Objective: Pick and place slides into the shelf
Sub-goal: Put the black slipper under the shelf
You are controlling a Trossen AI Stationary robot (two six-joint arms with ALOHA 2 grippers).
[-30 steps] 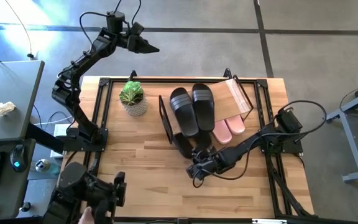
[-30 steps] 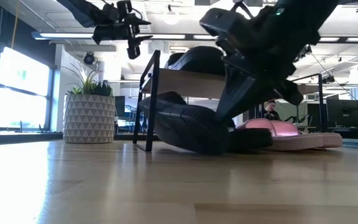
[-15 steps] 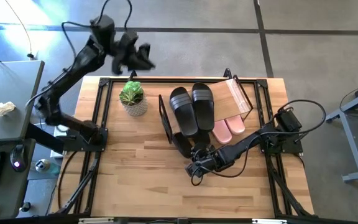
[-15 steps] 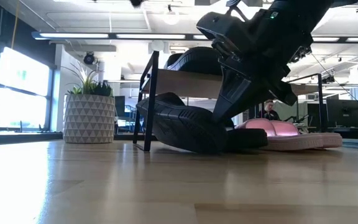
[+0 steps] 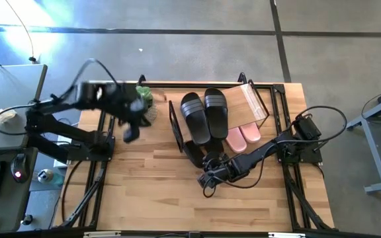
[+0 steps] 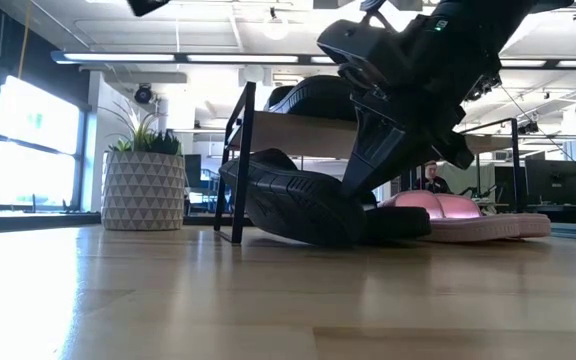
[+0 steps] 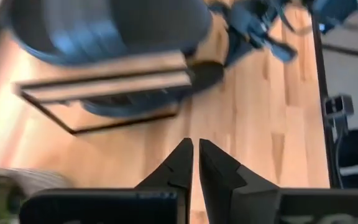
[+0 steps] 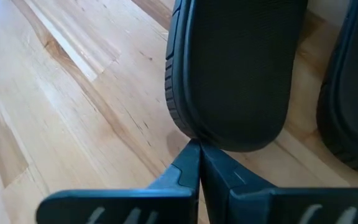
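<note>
Under the shelf [image 5: 253,99], a black slide [image 6: 293,205] lies tilted, its front end beneath the wood board and its rear end at the tip of the right gripper [image 5: 211,173]. In the last second that slide has barely shifted, and the right fingers [image 8: 188,163] have stayed pressed together against its sole edge, clamping nothing, so they look to be nudging it in rather than carrying it. Two more black slides [image 5: 204,114] sit on the board and the pink pair [image 5: 243,137] lies below at the far end.

What changed is the left arm: its gripper [image 5: 131,129] has swung down from high behind the table to beside the potted plant [image 5: 144,98], its fingers [image 7: 185,163] closing together on nothing. It seems to be coming in toward the shelf to join the right arm.
</note>
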